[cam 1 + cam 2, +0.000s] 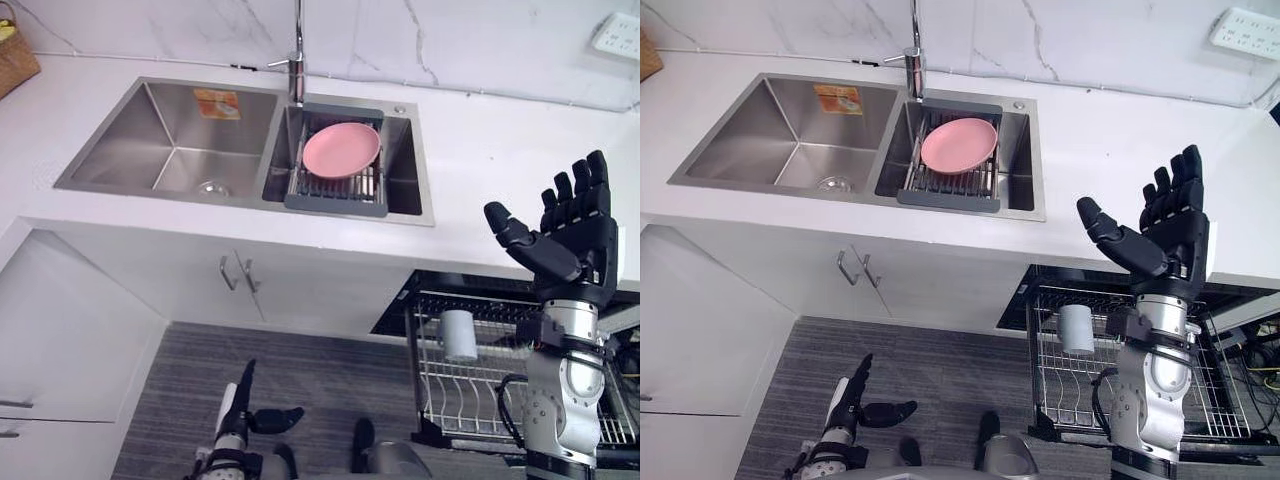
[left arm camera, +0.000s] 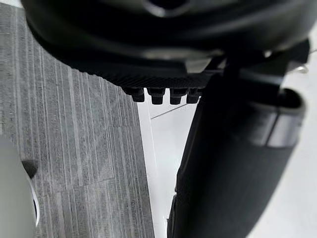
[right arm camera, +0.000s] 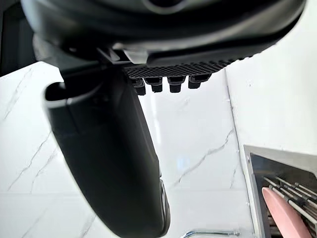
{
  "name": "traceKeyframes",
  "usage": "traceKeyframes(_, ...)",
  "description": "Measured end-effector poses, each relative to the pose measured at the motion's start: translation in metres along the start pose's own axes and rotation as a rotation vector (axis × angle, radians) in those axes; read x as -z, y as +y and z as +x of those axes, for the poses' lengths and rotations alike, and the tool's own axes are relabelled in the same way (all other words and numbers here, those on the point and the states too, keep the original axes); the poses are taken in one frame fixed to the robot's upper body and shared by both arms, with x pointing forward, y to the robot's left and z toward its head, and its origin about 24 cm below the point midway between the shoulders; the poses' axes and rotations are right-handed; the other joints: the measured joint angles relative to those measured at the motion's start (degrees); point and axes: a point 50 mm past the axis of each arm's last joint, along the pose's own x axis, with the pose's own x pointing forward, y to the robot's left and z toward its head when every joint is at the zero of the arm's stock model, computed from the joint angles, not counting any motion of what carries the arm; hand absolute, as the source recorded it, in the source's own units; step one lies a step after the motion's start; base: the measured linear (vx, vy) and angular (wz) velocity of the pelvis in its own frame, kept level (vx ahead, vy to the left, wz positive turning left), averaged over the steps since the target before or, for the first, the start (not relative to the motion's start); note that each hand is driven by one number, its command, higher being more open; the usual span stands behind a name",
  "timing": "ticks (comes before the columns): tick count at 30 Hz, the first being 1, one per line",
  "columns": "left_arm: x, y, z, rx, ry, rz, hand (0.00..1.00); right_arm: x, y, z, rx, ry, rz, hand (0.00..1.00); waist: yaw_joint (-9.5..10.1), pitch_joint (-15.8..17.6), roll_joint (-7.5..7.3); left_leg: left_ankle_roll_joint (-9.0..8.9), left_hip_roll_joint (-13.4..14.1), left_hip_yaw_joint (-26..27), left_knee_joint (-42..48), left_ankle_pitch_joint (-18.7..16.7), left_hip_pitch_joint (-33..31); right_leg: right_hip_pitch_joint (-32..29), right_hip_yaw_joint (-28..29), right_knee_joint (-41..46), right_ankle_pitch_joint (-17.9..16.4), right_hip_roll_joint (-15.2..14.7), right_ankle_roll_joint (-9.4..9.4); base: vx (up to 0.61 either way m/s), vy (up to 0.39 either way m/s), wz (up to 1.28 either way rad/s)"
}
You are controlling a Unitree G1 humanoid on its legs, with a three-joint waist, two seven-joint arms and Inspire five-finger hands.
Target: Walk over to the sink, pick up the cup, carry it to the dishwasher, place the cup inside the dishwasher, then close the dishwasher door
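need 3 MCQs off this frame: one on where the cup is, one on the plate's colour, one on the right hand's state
1. Where is the cup?
A. in the left sink basin
B. in the pulled-out dishwasher rack
C. on the countertop

2. What colour is the plate on the drainer in the sink?
A. pink
B. blue
C. green

3. What is the state of the right hand?
A. shut on the cup
B. shut, holding nothing
C. open, holding nothing

Key:
1 B: the cup sits among the wires of the dishwasher rack, below the counter edge.
2 A: the plate lying on the drainer is plainly pink.
3 C: the right hand is raised with its fingers straight and its thumb spread, and nothing is in it.
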Motion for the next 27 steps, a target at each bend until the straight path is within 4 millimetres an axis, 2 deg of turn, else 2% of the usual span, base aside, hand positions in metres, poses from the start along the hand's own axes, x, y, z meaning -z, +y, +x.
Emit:
traceKeyframes(2,0.003,0.001,0.001,-0.011,0.029,-0.025,1.00,0.001,0.000,-0.002,-0.003,0.007,0.001,1.00,-0.14,-0.1,0.17,-0.19,0.1,0.6,0.5,-0.1,0.0,0.0,0.5,0.0,0.0,0.1,0.00,0.00,0.008,-0.15)
traceKeyframes(5,0.010,0.005,0.000,-0.055,0.086,-0.109,1.00,0.004,0.001,-0.006,-0.024,0.026,0.003,1.00,-0.13,-0.1,1.23,-1.00,2.1,2.0,6.6,-3.1,-1.3,-0.7,2.0,2.9,-1.6,1.0,-0.49,-0.02,-0.025,-0.26)
traceKeyframes(7,0.020,0.012,-0.001,-0.120,0.148,-0.235,1.00,0.002,0.006,-0.009,-0.063,0.025,0.006,1.00,-0.42,0.0,1.39,-1.40,4.1,3.5,18.0,-4.0,-5.8,-2.3,2.8,7.2,-4.6,0.8,-1.40,-0.06,-0.078,-0.17)
traceKeyframes(8,0.022,0.012,-0.002,-0.138,0.161,-0.280,1.00,-0.001,0.007,-0.010,-0.070,0.016,0.004,1.00,-0.44,0.1,1.84,-1.38,4.9,3.5,21.6,-4.0,-7.2,-2.2,2.8,7.6,-5.2,1.0,-1.29,-0.08,-0.087,-0.07)
traceKeyframes(9,0.026,0.011,-0.005,-0.173,0.187,-0.364,1.00,-0.008,0.009,-0.013,-0.084,-0.004,-0.001,1.00,-0.44,0.2,3.31,-1.25,6.8,3.2,27.2,-3.9,-9.1,-1.3,2.8,7.7,-5.6,1.9,-1.57,-0.06,-0.060,-0.03)
traceKeyframes(10,0.032,0.012,-0.009,-0.205,0.211,-0.425,1.00,-0.011,0.011,-0.016,-0.102,-0.012,-0.002,1.00,-0.52,0.1,3.92,-1.24,7.9,2.6,31.2,-3.1,-10.7,0.0,2.9,6.8,-5.8,2.4,-2.12,0.00,0.000,0.00)
traceKeyframes(11,0.034,0.013,-0.010,-0.215,0.218,-0.448,1.00,-0.012,0.012,-0.017,-0.107,-0.015,-0.002,1.00,-0.53,0.2,3.67,-1.12,8.0,2.4,32.7,-2.5,-11.2,0.9,2.9,6.1,-5.7,2.5,-2.29,0.00,0.000,0.00)
traceKeyframes(13,0.036,0.014,-0.012,-0.213,0.221,-0.474,1.00,-0.017,0.015,-0.016,-0.116,-0.044,0.004,1.00,-0.31,0.1,3.59,-1.02,6.6,2.5,29.1,-5.6,-11.5,2.3,3.6,4.5,-5.6,1.7,-2.57,0.02,0.004,0.02)
traceKeyframes(16,0.034,0.013,-0.012,-0.232,0.210,-0.515,1.00,-0.021,0.023,-0.012,-0.147,-0.082,0.025,1.00,0.60,0.1,3.63,-1.58,2.5,0.7,15.1,-4.6,-13.9,4.0,6.9,-2.6,-5.6,0.2,-2.65,0.04,0.079,-0.42)
traceKeyframes(17,0.037,0.003,-0.017,-0.254,0.221,-0.542,1.00,-0.024,0.036,-0.006,-0.213,-0.113,0.051,1.00,3.37,-0.1,8.26,-4.11,6.8,-1.9,9.2,-3.7,-14.0,1.1,8.7,8.1,-7.6,6.0,-2.48,0.14,0.049,-1.13)
traceKeyframes(18,0.038,0.007,-0.018,-0.264,0.213,-0.526,1.00,-0.023,0.042,-0.006,-0.225,-0.117,0.080,1.00,3.51,0.7,7.34,-4.09,6.5,-1.8,11.3,-2.3,-14.2,0.6,9.5,16.5,-9.7,6.3,-2.67,0.19,0.026,-1.15)
traceKeyframes(19,0.041,0.020,-0.021,-0.288,0.203,-0.519,1.00,-0.018,0.050,-0.009,-0.256,-0.101,0.110,1.00,3.69,0.6,4.45,-3.67,4.6,-0.6,13.0,-2.1,-13.4,2.4,10.1,19.1,-15.0,5.0,-2.68,0.18,-0.014,-0.59)
traceKeyframes(20,0.047,0.031,-0.025,-0.304,0.217,-0.484,1.00,-0.017,0.060,-0.008,-0.311,-0.100,0.124,1.00,4.16,0.0,1.08,-2.96,2.7,1.3,15.6,-2.1,-13.8,4.6,10.8,15.9,-20.9,2.5,-3.07,0.18,-0.004,-0.42)
traceKeyframes(21,0.054,0.028,-0.027,-0.296,0.267,-0.447,1.00,-0.014,0.064,-0.007,-0.359,-0.088,0.112,1.00,3.36,0.1,1.83,-0.29,2.8,0.3,17.8,-2.4,-14.4,5.9,10.9,15.3,-21.2,2.7,-3.20,0.22,0.082,-0.30)
traceKeyframes(22,0.059,0.027,-0.031,-0.286,0.289,-0.413,1.00,-0.013,0.065,-0.009,-0.373,-0.081,0.110,1.00,3.22,-1.3,1.60,1.36,1.8,1.0,17.9,-3.2,-14.8,6.1,11.2,14.1,-21.2,1.7,-2.81,0.19,0.154,-0.02)
traceKeyframes(23,0.060,0.028,-0.032,-0.284,0.289,-0.396,1.00,-0.013,0.064,-0.009,-0.372,-0.080,0.106,1.00,3.23,-2.0,1.38,1.83,1.2,1.2,17.8,-3.6,-15.1,6.2,11.3,13.2,-21.1,1.1,-2.41,0.37,0.243,-0.07)
traceKeyframes(24,0.059,0.028,-0.031,-0.272,0.286,-0.367,1.00,-0.013,0.063,-0.008,-0.371,-0.078,0.098,1.00,3.41,-3.2,1.34,2.59,0.0,2.0,16.8,-3.7,-14.7,6.2,11.7,12.5,-19.6,0.0,-0.14,0.42,0.216,0.03)
traceKeyframes(25,0.057,0.029,-0.029,-0.266,0.276,-0.344,1.00,-0.011,0.062,-0.008,-0.373,-0.062,0.091,1.00,3.40,-3.4,0.93,3.11,-1.0,2.0,15.4,-3.7,-13.6,6.1,12.0,13.4,-18.4,-0.5,0.41,0.36,0.176,0.03)
traceKeyframes(26,0.056,0.030,-0.028,-0.265,0.272,-0.341,1.00,-0.009,0.061,-0.007,-0.372,-0.049,0.089,1.00,3.43,-3.4,0.80,3.19,-1.3,1.9,14.6,-3.7,-12.7,5.7,12.1,15.0,-17.8,-0.8,1.10,0.32,0.170,0.02)
traceKeyframes(27,0.055,0.031,-0.027,-0.257,0.266,-0.315,1.00,-0.004,0.060,-0.008,-0.368,-0.027,0.089,1.00,3.56,-3.7,0.34,3.37,-2.0,1.9,11.7,-3.8,-9.9,3.6,12.2,21.5,-16.9,-1.0,2.64,0.29,0.156,-0.01)
